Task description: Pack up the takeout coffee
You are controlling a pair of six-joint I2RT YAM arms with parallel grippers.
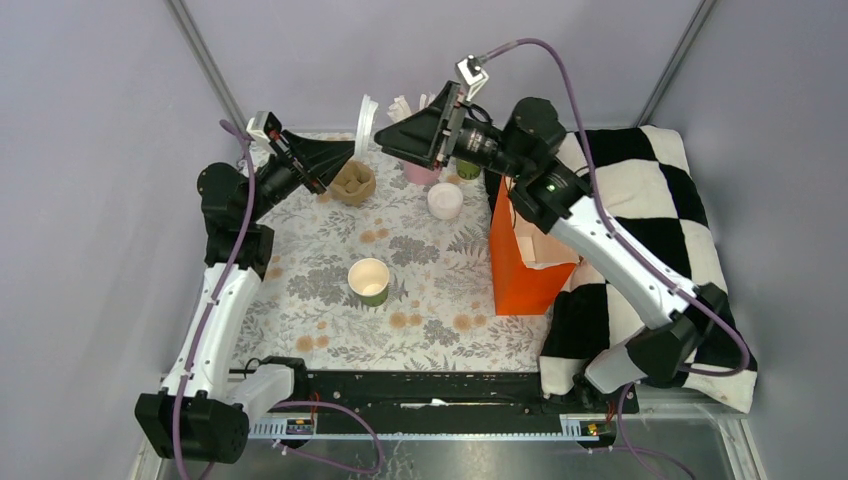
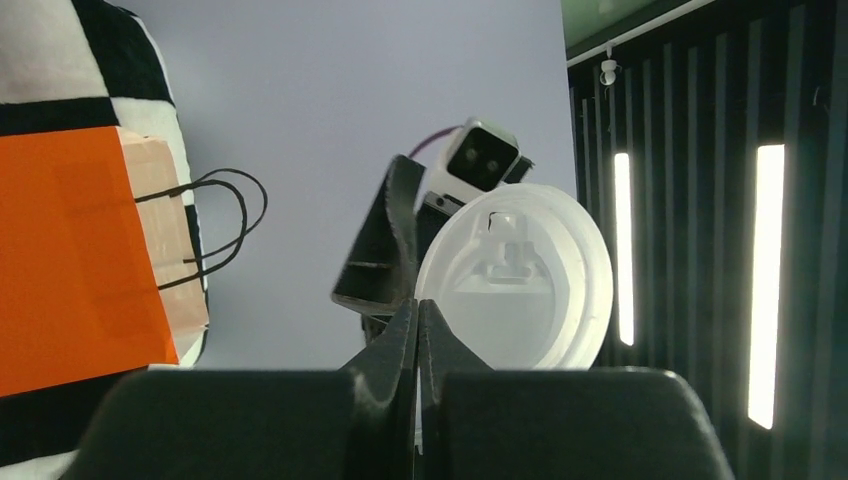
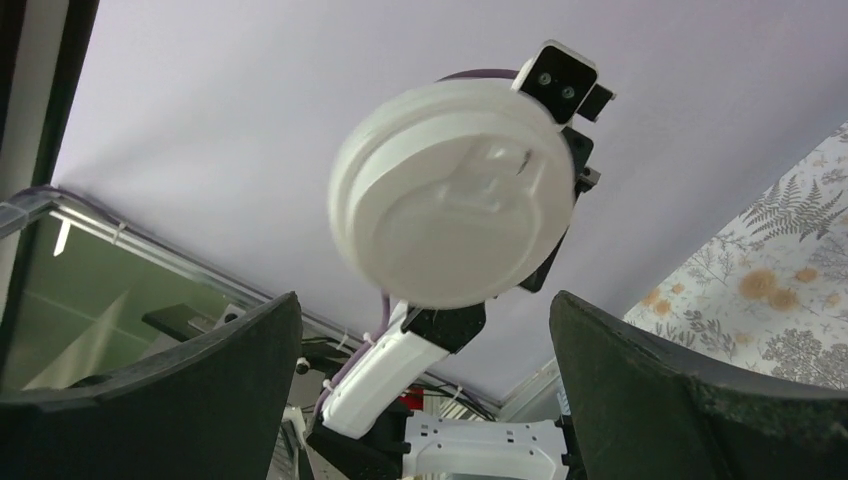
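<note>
The green-sided paper cup (image 1: 369, 281) stands upright and empty on the floral mat, its cream inside showing. My left gripper (image 1: 350, 150) is raised at the back left and shut on the edge of the round white lid (image 1: 366, 124), holding it on edge in the air. In the left wrist view the jaws (image 2: 417, 305) pinch the lid's rim (image 2: 520, 280). My right gripper (image 1: 392, 138) is open and empty, facing the lid from the right, close to it. In the right wrist view the lid (image 3: 455, 235) hangs above the gap between my open fingers (image 3: 425, 380).
An orange paper bag (image 1: 525, 262) stands open at the right of the mat, against a black-and-white checked cloth (image 1: 650, 200). A brown cup carrier (image 1: 352, 183), a pink cup with white sticks (image 1: 420, 172) and a white round object (image 1: 445, 200) sit at the back.
</note>
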